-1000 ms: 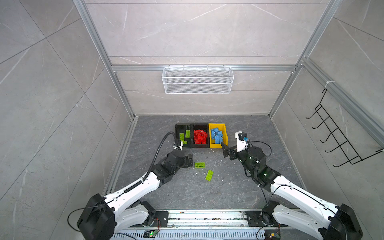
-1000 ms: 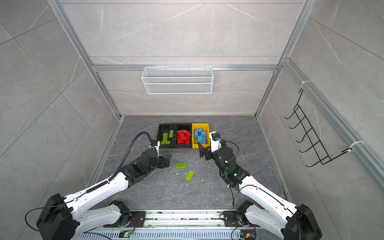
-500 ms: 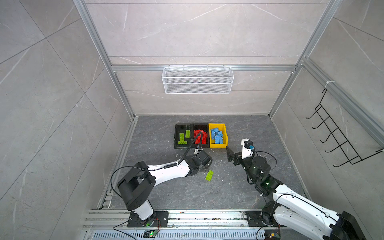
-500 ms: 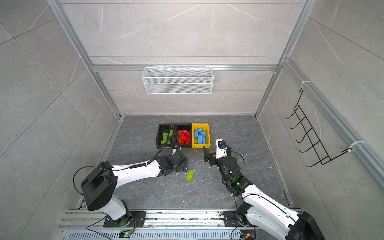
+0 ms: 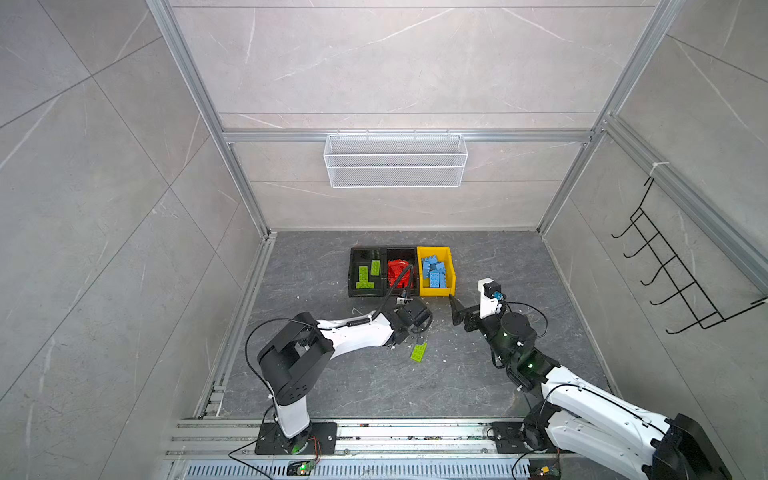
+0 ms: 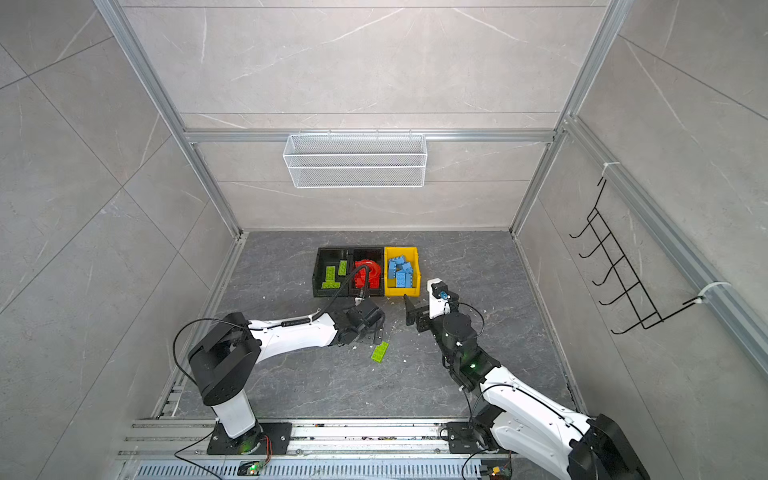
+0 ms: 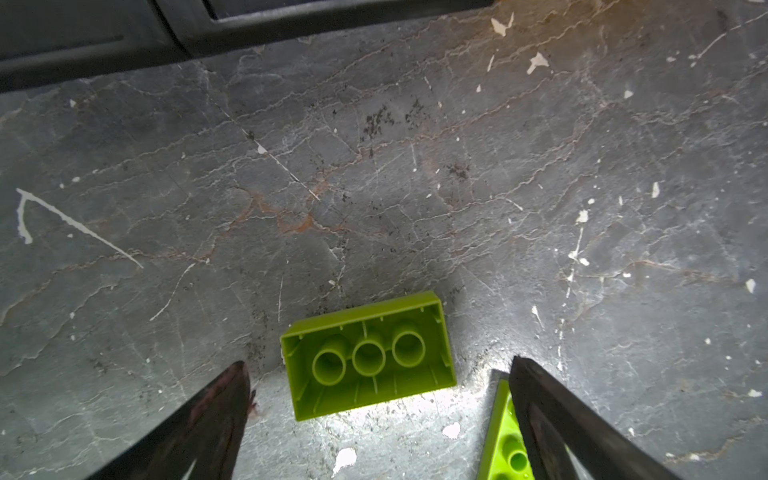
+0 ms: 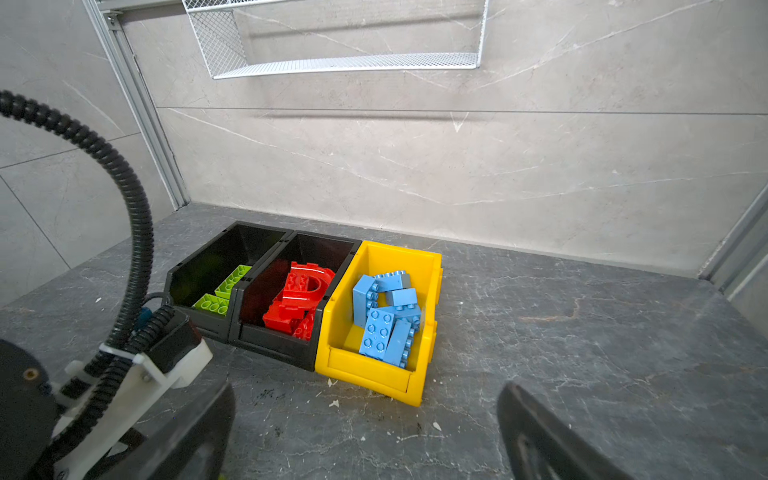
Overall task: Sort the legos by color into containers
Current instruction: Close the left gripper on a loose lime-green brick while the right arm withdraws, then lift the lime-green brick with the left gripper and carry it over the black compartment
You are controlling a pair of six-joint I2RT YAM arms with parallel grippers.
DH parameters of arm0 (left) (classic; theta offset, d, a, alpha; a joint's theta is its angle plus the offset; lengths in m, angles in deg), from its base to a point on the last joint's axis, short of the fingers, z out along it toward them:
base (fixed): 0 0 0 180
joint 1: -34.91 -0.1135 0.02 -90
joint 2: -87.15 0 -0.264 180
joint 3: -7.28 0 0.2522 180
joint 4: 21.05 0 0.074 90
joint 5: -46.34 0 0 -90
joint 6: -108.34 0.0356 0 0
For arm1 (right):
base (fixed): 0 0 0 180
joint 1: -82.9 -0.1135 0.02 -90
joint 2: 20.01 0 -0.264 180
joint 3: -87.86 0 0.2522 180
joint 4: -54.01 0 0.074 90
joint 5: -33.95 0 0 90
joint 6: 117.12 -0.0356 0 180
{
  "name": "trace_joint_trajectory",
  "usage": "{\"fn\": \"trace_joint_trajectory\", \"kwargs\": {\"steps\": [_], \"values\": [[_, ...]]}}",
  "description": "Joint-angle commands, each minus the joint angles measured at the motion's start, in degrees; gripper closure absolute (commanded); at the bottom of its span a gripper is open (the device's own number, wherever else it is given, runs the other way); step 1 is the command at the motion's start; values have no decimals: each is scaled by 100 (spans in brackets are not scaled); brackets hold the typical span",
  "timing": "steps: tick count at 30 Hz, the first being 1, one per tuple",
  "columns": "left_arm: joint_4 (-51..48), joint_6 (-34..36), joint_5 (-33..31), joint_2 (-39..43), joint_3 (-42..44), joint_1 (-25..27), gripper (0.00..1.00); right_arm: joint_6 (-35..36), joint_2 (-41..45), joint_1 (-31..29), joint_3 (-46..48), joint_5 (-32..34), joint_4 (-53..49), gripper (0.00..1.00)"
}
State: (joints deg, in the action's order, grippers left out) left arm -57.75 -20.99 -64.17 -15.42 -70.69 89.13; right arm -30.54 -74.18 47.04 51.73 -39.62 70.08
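Observation:
Three containers stand in a row at the back: a black bin [image 5: 352, 272] with green legos [image 5: 365, 274], a black bin [image 5: 401, 250] with red legos [image 5: 399, 274], and a yellow bin [image 5: 451, 270] with blue legos [image 8: 386, 328]. My left gripper [image 7: 378, 374] is open and low over the floor, with an upside-down green brick [image 7: 368, 355] lying loose between its fingertips. A second green brick [image 5: 418, 352], studs up, lies just beside it. My right gripper [image 8: 365, 415] is open and empty, in front of the yellow bin.
A white wire basket [image 5: 395, 160] hangs on the back wall and a black hook rack [image 5: 681, 282] on the right wall. The left arm's corrugated cable [image 8: 124, 187] arches near the black bins. White chips [image 7: 536, 62] dot the grey floor.
My left arm has swung right from in front of the black bins to over the two loose green bricks, its jaws a little wider. My right gripper has drawn back slightly from the yellow bin.

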Motion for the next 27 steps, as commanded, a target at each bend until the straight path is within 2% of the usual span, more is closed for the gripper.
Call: {"fn": "trace_joint_trajectory", "kwargs": {"steps": [1,10,17,27], "values": [[-21,-7,105,-213,-227,-47,1,8,-23,11,5,-104,195,0],[-57,-45,177,-583,-508,-110,8,8,-41,8,78,63,270,0],[-153,71,183,-520,-496,-122,31,10,-145,8,63,80,304,0],[-211,54,143,-537,-461,-122,34,18,-230,9,5,63,222,0]]}}
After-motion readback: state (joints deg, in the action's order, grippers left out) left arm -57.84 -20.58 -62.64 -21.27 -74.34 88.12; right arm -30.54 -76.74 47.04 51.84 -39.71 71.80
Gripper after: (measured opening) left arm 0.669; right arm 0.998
